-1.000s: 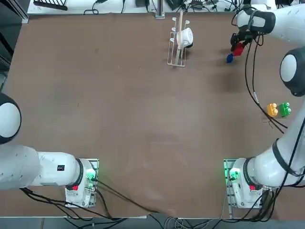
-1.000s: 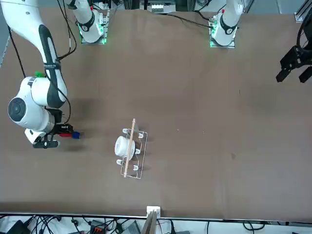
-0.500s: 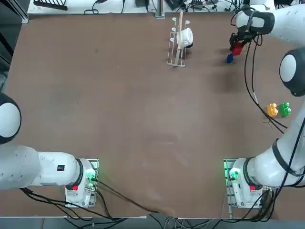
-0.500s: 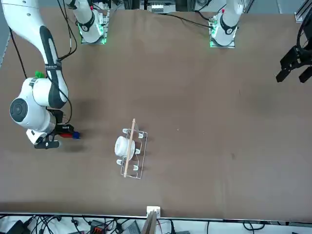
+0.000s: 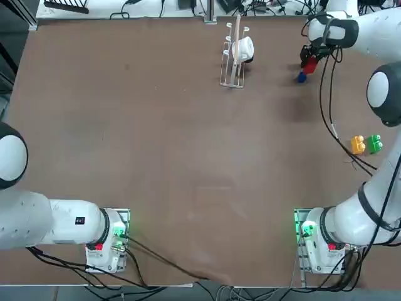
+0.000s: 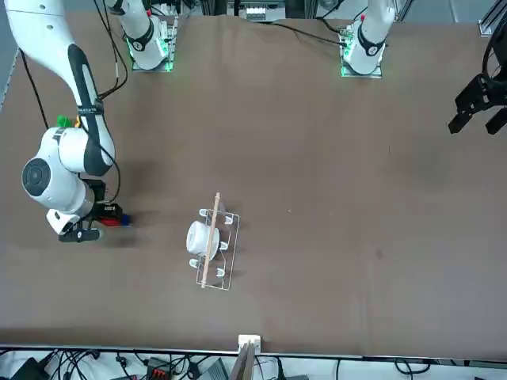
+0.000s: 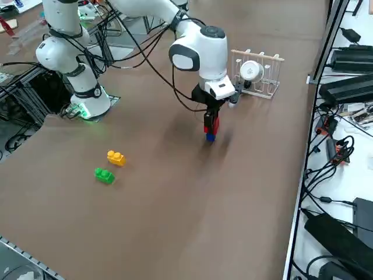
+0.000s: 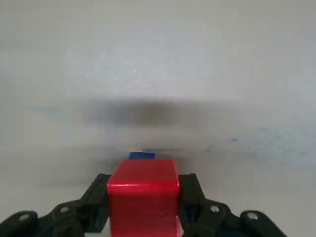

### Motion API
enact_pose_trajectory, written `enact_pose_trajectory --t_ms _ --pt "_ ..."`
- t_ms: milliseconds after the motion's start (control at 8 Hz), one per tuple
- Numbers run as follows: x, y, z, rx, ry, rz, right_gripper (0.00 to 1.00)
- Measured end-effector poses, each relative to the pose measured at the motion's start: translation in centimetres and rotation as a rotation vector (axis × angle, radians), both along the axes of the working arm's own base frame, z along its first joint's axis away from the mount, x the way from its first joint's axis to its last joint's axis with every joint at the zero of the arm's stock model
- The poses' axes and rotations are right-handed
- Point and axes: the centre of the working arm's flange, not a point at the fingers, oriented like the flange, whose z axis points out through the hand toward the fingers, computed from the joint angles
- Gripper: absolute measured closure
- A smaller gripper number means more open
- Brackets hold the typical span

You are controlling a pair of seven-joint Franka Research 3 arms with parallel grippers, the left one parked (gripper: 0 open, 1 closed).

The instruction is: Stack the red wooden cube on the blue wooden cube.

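While fingers (image 8: 191, 197) grip red cube (image 8: 143, 197) — blue (image 8: 141, 155) beneath

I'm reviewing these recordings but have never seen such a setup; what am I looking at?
Two white robot arms share a brown table. One picture looks down from overhead, one faces the robot from across, one looks from its right side, and one comes from the right wrist. The right claw is closed on a red cube; a blue cube shows just below it. Yellow and green blocks lie nearby on the table, and a rack with a white cup stands farther off.
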Motion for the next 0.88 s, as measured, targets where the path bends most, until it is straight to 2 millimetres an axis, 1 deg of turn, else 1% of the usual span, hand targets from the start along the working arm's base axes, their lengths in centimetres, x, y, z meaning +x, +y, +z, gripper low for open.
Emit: enact_pose_trajectory --t_ms 375,625,875 --pt "-0.15 0.09 -0.27 0.001 -0.002 0.002 0.3" --pt "-0.16 0.71 -0.32 0.013 -0.002 0.003 0.3" --pt "-0.17 0.91 -0.34 0.018 -0.002 0.002 0.3"
